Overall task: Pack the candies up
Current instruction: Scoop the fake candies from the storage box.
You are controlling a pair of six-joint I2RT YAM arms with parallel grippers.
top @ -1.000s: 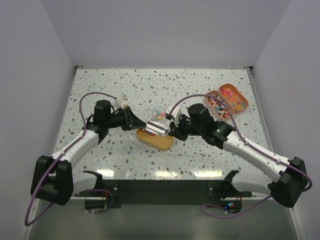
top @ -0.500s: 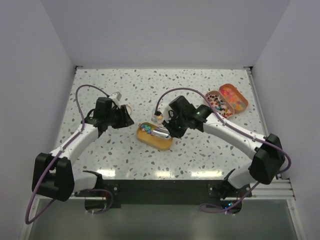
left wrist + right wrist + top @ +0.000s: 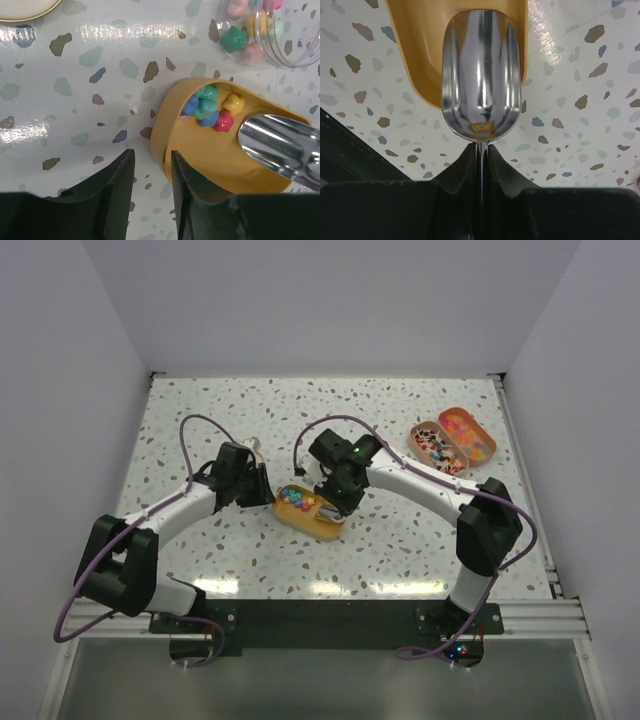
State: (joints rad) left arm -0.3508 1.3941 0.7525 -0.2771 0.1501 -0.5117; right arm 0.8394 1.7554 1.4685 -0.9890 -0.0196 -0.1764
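One yellow tray (image 3: 200, 172) lay on the speckled table (image 3: 400, 540) between two robot arms. About six star-shaped candies (image 3: 210, 107), in blue, green, yellow and red, were heaped in the end nearer the left arm, and the rest of the tray's floor was bare.

One steel scoop (image 3: 481, 75), its bowl empty, hung over the tray's other end. The right gripper (image 3: 481, 150) was clamped tight on the scoop's thin handle.

The left gripper (image 3: 152, 192) sat low at the candy end of the tray with its two fingers parted. The tray's end wall stood in the gap close to one finger, and bare table showed beside the other. It held nothing.

One clear jar (image 3: 295, 50) stood just beyond the tray, partly cut off by the edge of the left wrist view. At least five candies in pink, yellow and green were visible inside it.

Two more containers sat touching side by side at the far right of the table, well apart from both grippers. One was a pink oval dish (image 3: 419, 430) filled with dark, red and white sweets, and the other was an orange oval dish (image 3: 486, 446) holding a brighter mix of colours. The sweets in these two dishes were too small to count.

Part of one pale round disc (image 3: 25, 9) showed at the top corner of the left wrist view. It lay flat on the table, apart from the tray.
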